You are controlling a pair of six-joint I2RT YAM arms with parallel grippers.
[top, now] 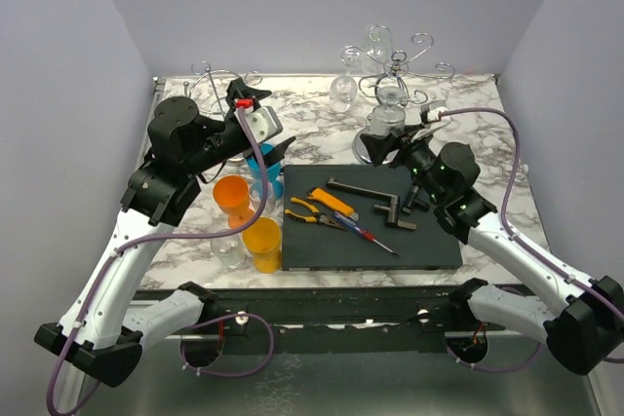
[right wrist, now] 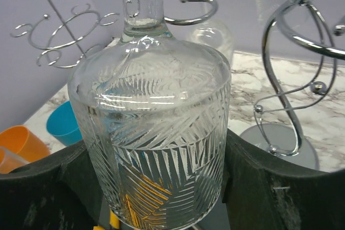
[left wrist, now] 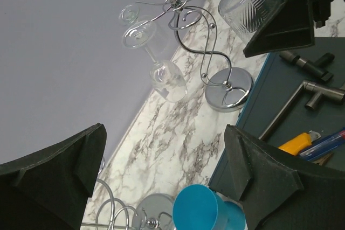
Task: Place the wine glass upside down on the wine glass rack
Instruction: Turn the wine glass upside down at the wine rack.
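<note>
The wine glass (right wrist: 153, 133) is clear with a cut leaf pattern. It is held upside down, stem up, and its stem sits beside a hook of the chrome wine glass rack (right wrist: 291, 79). My right gripper (right wrist: 156, 192) is shut on its bowl. In the top view the glass (top: 385, 122) and right gripper (top: 398, 143) are at the rack (top: 395, 75), above its base. Two other glasses (top: 343, 87) hang on the rack. My left gripper (top: 275, 146) is open and empty above a blue cup (left wrist: 199, 208). The left wrist view shows the rack (left wrist: 210, 63) and the held glass (left wrist: 248, 4).
A second, empty chrome rack (top: 216, 80) stands at the back left. Orange cups (top: 232, 194) and a clear cup (top: 229, 248) stand left of a black mat (top: 429, 241) carrying pliers (top: 317, 209), a screwdriver (top: 370, 236) and metal tools (top: 356, 188).
</note>
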